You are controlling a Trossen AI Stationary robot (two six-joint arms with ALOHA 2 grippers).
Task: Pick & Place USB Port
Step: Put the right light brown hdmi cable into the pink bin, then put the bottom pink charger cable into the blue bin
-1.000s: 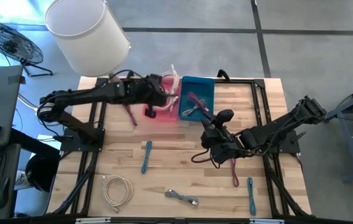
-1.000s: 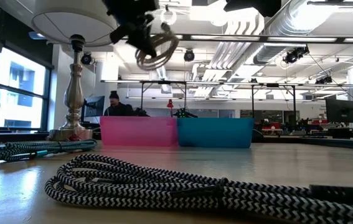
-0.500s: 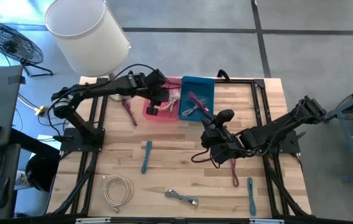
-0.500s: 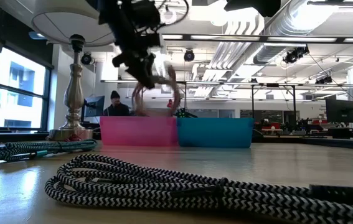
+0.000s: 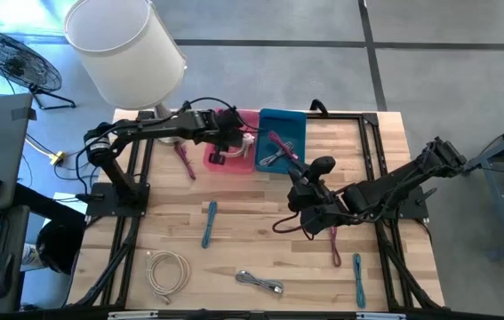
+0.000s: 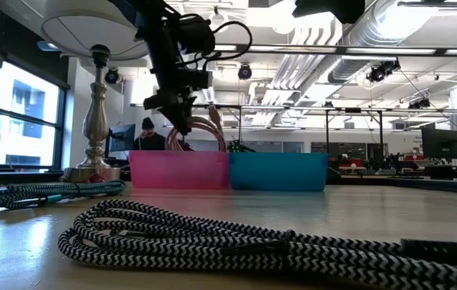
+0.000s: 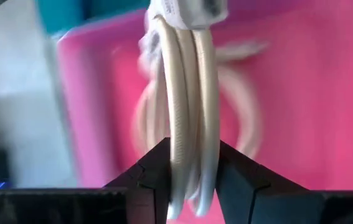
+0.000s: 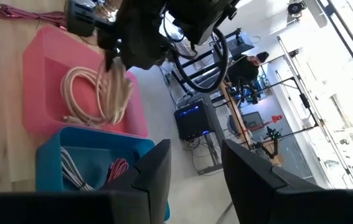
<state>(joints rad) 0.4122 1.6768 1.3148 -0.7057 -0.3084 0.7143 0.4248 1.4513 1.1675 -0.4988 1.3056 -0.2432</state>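
My left gripper (image 5: 231, 147) (image 6: 181, 121) stands over the pink bin (image 5: 231, 169) (image 6: 180, 171) at the table's far edge, shut on a coiled cream USB cable (image 5: 244, 142) (image 6: 205, 129) (image 7: 188, 112). The coil's lower part dips behind the bin's wall in the low view. Another pale coil (image 8: 86, 93) seems to lie on the bin's floor. My right gripper (image 5: 299, 204) (image 8: 192, 155) is open and waits high over mid table, with a dark red cable (image 5: 285, 224) next to it. My left gripper pinches several strands of the cream coil (image 7: 192, 134) between its two fingers (image 7: 157, 162), coming from above and pointing down. The coil hangs below the fingers into the pink bin, its white plug end (image 7: 188, 9) uppermost. Whether it touches the bin's floor, I cannot tell.
A blue bin (image 5: 280, 140) with cables stands right of the pink one. A lamp (image 5: 123, 49) is at the far left corner. On the table lie loose cables: maroon (image 5: 185, 162), blue (image 5: 209, 222), white (image 5: 167, 271), grey (image 5: 260, 283), magenta (image 5: 334, 244) and another blue (image 5: 358, 280).
My left gripper has come down from high above the table toward the pink bin, tipping to point downward, and has kept its hold. The cream coil has dropped with it, from well above the bin to hanging into it.
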